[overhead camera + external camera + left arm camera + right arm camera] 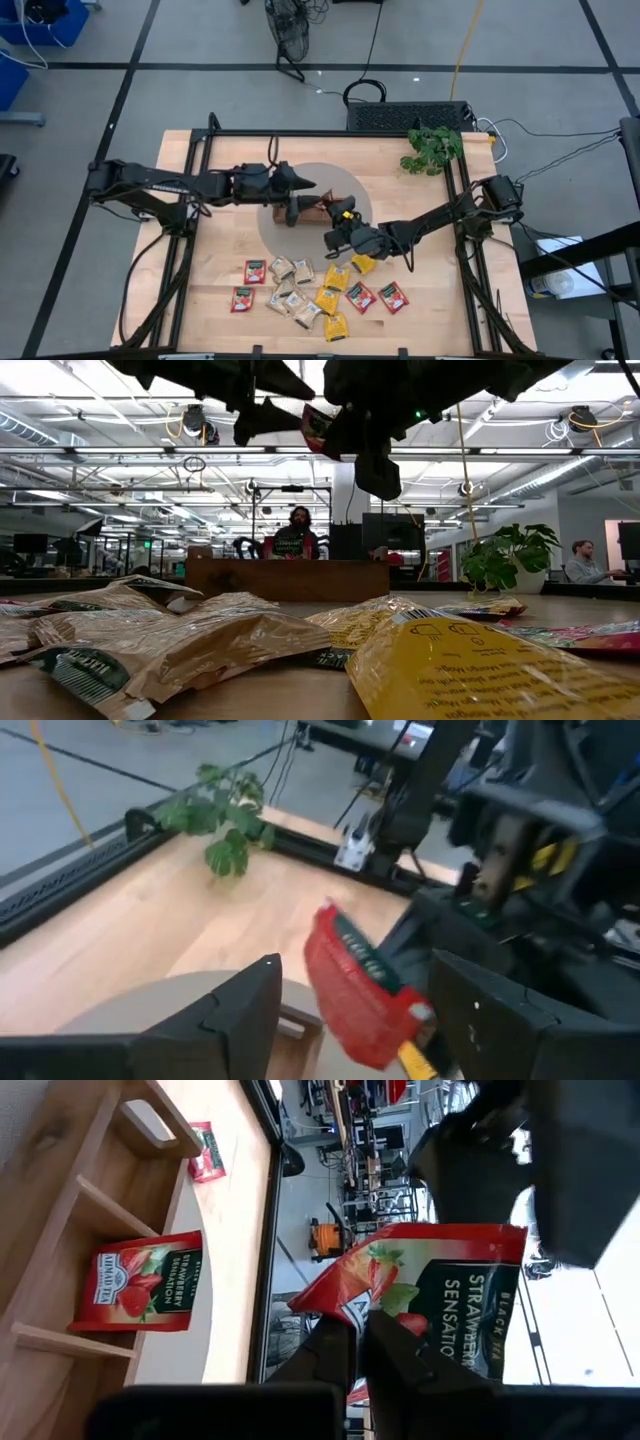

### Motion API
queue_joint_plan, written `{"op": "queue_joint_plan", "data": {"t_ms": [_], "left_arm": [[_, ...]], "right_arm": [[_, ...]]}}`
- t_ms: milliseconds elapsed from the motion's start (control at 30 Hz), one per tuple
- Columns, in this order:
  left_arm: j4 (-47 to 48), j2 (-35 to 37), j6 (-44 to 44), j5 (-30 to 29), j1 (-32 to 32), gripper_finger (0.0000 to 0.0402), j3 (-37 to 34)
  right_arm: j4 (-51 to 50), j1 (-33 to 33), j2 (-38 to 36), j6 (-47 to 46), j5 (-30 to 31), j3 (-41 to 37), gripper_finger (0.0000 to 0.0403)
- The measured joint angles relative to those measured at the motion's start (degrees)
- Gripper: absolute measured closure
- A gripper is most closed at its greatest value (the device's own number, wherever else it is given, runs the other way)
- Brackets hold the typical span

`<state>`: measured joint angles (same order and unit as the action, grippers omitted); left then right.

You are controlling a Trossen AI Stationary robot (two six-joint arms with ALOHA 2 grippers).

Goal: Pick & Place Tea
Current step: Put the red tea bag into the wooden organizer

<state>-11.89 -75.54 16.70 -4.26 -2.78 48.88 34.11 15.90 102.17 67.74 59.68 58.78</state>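
Yellow and beige sachets (470, 665) of the tea lie nearest the low camera, spread along the near edge of the tabletop (220, 160) with a few red ones among them. Above the wooden tray (60, 1210), the right gripper (355, 1345) has its fingers pinched narrow on a corner of one red sachet (430, 1285), which hangs in the air; a second red sachet (140, 1280) already lies in a tray compartment. The left gripper (355, 995) faces it with its fingers set wide on either side of the hanging sachet (360, 990), not clamping it. The risk, as I judge it, is in this close meeting: held only by a corner, the packet could swing, twist or slip and fall outside the tray, and the two grippers are near enough to knock each other. A potted plant (433, 148) stands at the far right corner, well clear, and people sit in the room beyond the tabletop.
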Motion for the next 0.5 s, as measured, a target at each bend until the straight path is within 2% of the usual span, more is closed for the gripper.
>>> {"op": "queue_joint_plan", "data": {"t_ms": [200, 500], "left_arm": [[0.19, 0.56, 0.74, 0.28, 1.42, 0.0148, 0.0], [-1.51, -2.74, 1.65, -2.0, 1.35, 0.0148, 0.02]], "right_arm": [[-0.02, -0.63, 0.0, 0.42, -0.03, 0.0, 0.0396], [1.09, -0.9, 0.0, 0.46, -1.64, 0.01, 0.0395]]}}
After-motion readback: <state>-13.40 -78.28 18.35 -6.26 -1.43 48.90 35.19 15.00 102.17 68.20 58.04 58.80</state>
